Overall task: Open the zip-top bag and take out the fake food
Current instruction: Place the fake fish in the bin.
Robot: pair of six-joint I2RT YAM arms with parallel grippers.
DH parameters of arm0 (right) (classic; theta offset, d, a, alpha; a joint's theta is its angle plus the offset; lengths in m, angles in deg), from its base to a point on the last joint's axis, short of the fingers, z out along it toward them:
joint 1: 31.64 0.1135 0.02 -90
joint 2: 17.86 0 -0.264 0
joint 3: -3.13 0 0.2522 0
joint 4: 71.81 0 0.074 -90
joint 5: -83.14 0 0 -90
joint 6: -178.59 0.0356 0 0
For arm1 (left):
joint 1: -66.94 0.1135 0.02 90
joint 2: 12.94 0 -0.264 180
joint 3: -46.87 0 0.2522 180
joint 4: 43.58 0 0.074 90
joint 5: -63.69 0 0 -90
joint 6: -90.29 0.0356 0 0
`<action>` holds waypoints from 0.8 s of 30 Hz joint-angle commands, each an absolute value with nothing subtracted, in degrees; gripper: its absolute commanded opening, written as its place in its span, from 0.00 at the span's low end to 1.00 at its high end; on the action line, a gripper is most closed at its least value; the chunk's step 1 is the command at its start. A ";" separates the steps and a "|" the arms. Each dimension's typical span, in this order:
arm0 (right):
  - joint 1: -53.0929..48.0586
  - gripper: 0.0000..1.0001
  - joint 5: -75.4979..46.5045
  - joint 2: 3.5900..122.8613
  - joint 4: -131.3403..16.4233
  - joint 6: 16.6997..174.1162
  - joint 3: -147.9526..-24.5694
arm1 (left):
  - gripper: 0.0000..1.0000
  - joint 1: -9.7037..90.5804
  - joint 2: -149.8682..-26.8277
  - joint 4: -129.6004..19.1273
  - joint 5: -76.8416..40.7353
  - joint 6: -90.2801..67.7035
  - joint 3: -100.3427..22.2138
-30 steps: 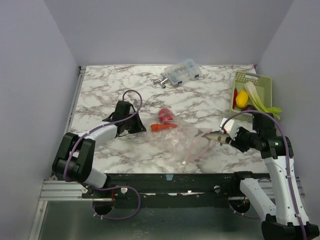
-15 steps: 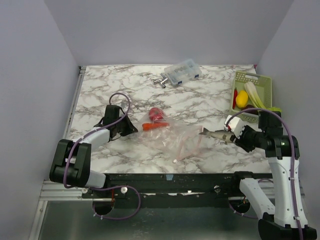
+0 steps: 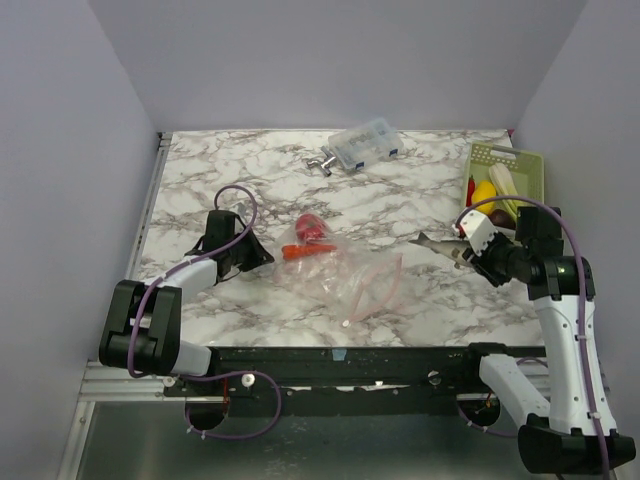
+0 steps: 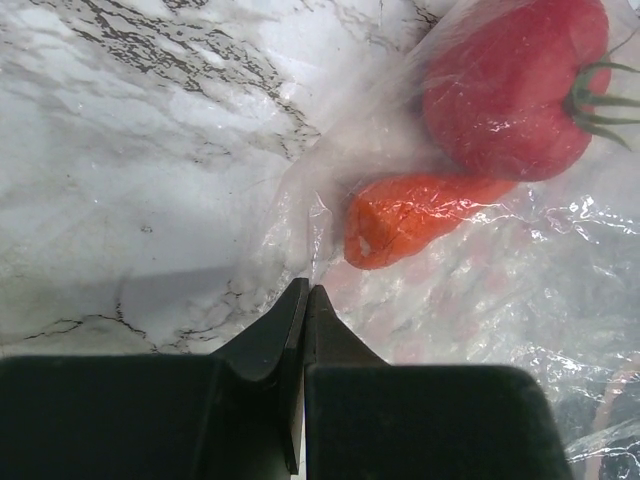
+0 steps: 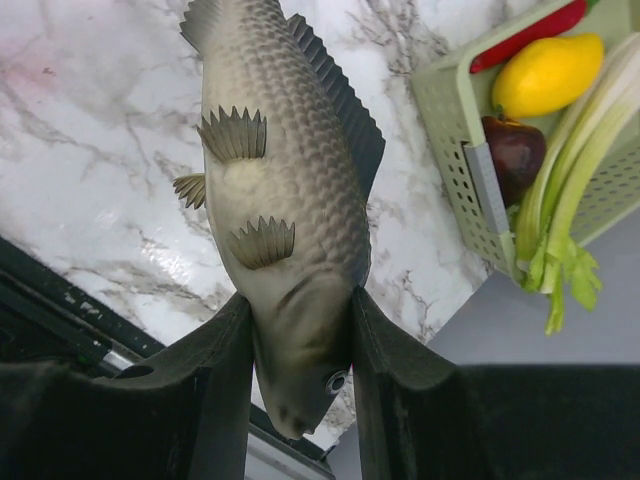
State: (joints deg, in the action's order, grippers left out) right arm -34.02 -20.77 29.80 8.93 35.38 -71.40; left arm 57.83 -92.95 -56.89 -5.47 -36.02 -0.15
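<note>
The clear zip-top bag (image 3: 350, 278) lies crumpled at the table's middle, its pink zipper strip (image 3: 388, 285) on the right. Inside it, at its left end, sit two pieces of fake food: a red piece (image 4: 510, 85) and an orange carrot (image 4: 420, 215). My left gripper (image 4: 307, 292) is shut on the bag's left corner, and it also shows in the top view (image 3: 265, 257). A grey toy fish (image 5: 285, 170) is held by its head in my right gripper (image 5: 300, 330). In the top view the fish (image 3: 435, 243) hangs above the table, right of the bag, with that gripper (image 3: 460, 250) at its right end.
A green basket (image 3: 495, 153) at the right edge holds a yellow lemon (image 5: 548, 72), a dark purple piece (image 5: 515, 150), a pale green stalk (image 5: 575, 160) and a red piece (image 5: 525, 35). A clear box (image 3: 366, 145) and a metal fitting (image 3: 322, 162) sit at the back.
My right gripper has lifted the fish away from the bag's mouth, up and right toward the basket. The left gripper dragged the bag slightly left, then held still.
</note>
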 commanded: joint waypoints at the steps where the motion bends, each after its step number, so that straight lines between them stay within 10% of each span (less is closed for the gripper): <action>1: -34.44 0.20 -15.26 31.01 1.48 40.08 -73.45 | 0.00 58.06 -92.28 -54.75 -2.97 -36.18 0.32; 24: -47.25 0.14 -20.02 44.71 -31.59 57.76 -69.01 | 0.00 58.06 -92.27 -52.25 0.29 -37.14 0.99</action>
